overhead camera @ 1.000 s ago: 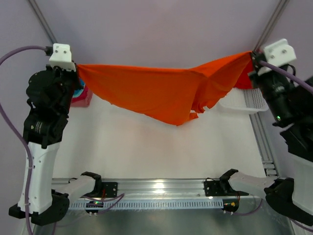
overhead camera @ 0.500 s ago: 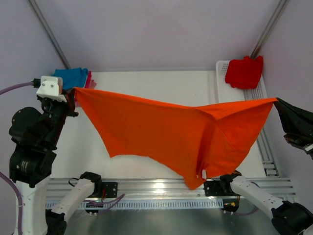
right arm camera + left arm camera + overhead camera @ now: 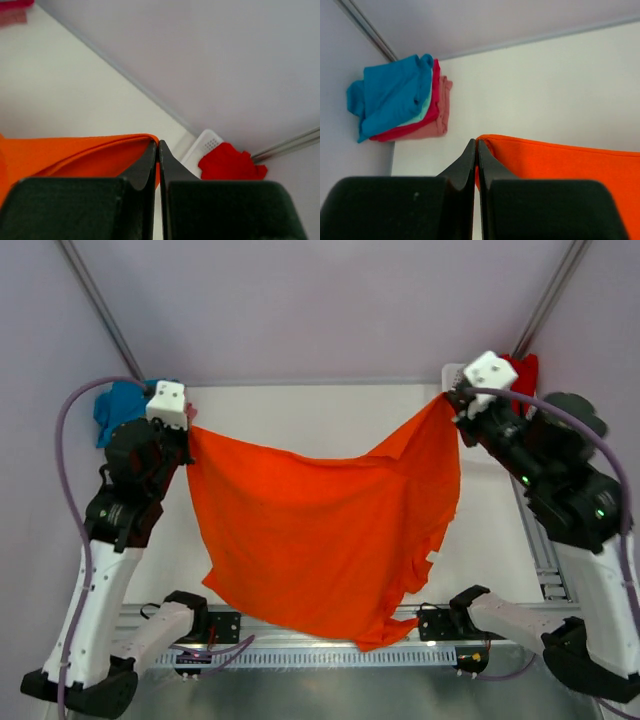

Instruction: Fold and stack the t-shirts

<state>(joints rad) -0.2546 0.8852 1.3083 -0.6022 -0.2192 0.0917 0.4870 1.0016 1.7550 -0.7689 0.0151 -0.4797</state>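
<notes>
While I hold the bright orange soft cloth t-shirt [image 3: 320, 530] up by two corners, my left claw [image 3: 476, 145] is pinched tight on one corner and my right claw [image 3: 156, 145] on the other, each with its fingers pressed together on the fabric. The shirt hangs between my arms above the white surface [image 3: 320, 410], sagging in the middle, with its lower hem draped toward the near edge.

To do this step well, I judge I should draw the corners apart until the top edge is taut. Then I should set the hem down first and drag gently, so the cloth lies flat. The cloth looks bunched near my right claw, so I would watch for a fold there.

The folded stack of blue, teal, red and pink shirts [image 3: 402, 100] sits in the far-left corner, well apart — and a crumpled red shirt [image 3: 230, 162] lies in the white plastic mesh basket [image 3: 207, 142] at far right.
</notes>
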